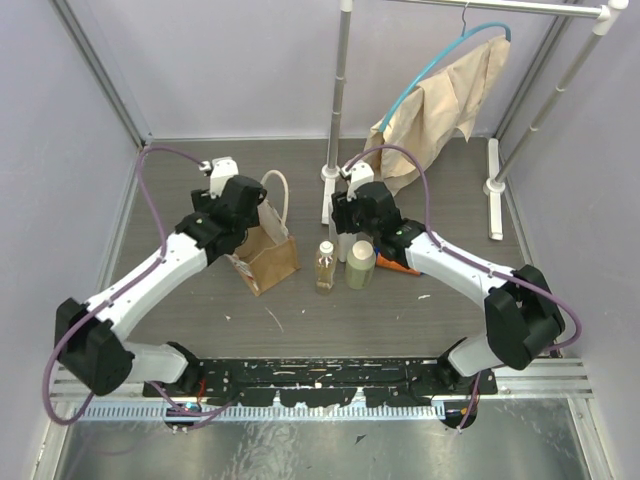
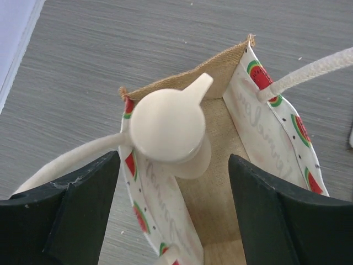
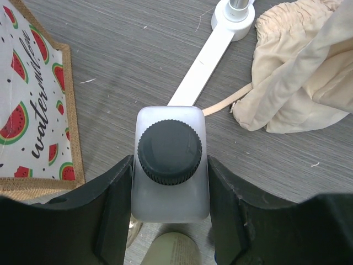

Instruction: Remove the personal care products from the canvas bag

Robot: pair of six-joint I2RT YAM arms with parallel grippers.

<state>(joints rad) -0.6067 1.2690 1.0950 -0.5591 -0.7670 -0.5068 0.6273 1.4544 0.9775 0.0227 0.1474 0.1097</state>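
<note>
The canvas bag (image 1: 275, 260) stands left of centre, its top open and its outer walls (image 2: 265, 127) printed with watermelons. Inside it stands a bottle with a cream pump head (image 2: 168, 124). My left gripper (image 2: 174, 182) hangs over the bag mouth, open, its fingers wide on either side of the pump head without touching it. My right gripper (image 3: 170, 193) is opening around the white flat-sided bottle with a dark cap (image 3: 170, 152), just right of the bag (image 3: 33, 110). The slim amber bottle (image 1: 325, 266) and the olive-green bottle (image 1: 360, 265) stand upright on the table beside the bag.
A white rack pole (image 1: 340, 100) rises behind the bottles, and its flat foot (image 3: 204, 66) lies just beyond the white bottle. A beige cloth (image 1: 440, 100) on a teal hanger drapes at the back right. An orange item (image 1: 402, 266) lies under the right arm.
</note>
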